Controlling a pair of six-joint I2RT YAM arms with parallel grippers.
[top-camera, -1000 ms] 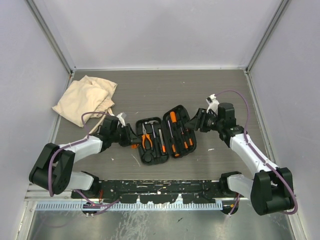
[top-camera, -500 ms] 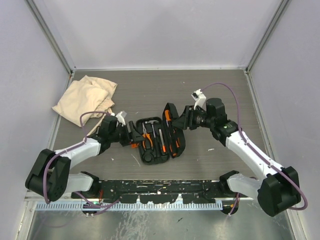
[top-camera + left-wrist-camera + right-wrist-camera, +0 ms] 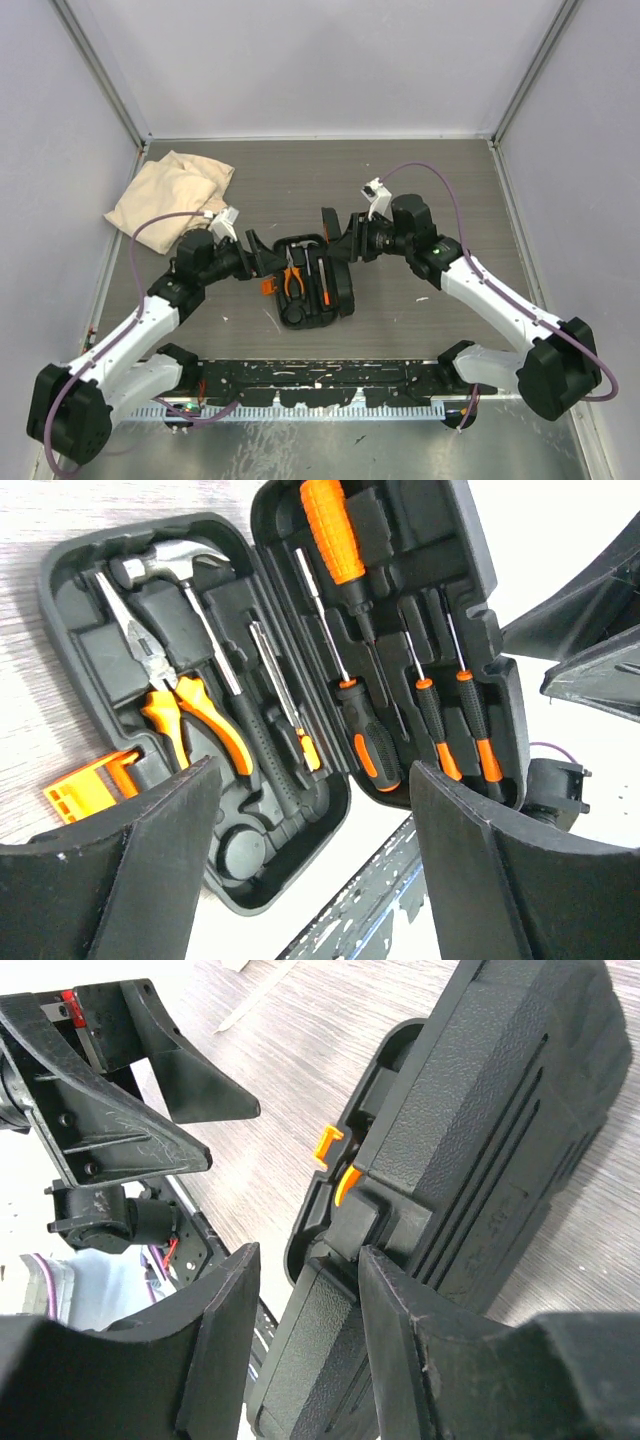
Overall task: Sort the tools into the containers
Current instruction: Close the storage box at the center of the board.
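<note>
We see the black tool case [image 3: 305,305] lying mid-counter [image 3: 420,180], closer to the near edge than the far one. Its base is flat and its lid [image 3: 336,262] is stood up on the R side. In the base are pliers [image 3: 165,695] & a claw hammer [image 3: 175,565]. Clipped in the lid are a fat orange screwdriver [image 3: 330,530] & two slim screwdrivers [image 3: 432,720]. An orange latch [image 3: 85,785] sticks out at the base's L edge. The L gripper [image 3: 262,255] sits just beside that edge, jaws wide apart, holding nothing. The R gripper [image 3: 352,242] has its jaws part open, a fingertip against the outside of the lid at its rim. Further back, a beige cloth bag [image 3: 170,200] lies crumpled in the far-L corner.
</note>
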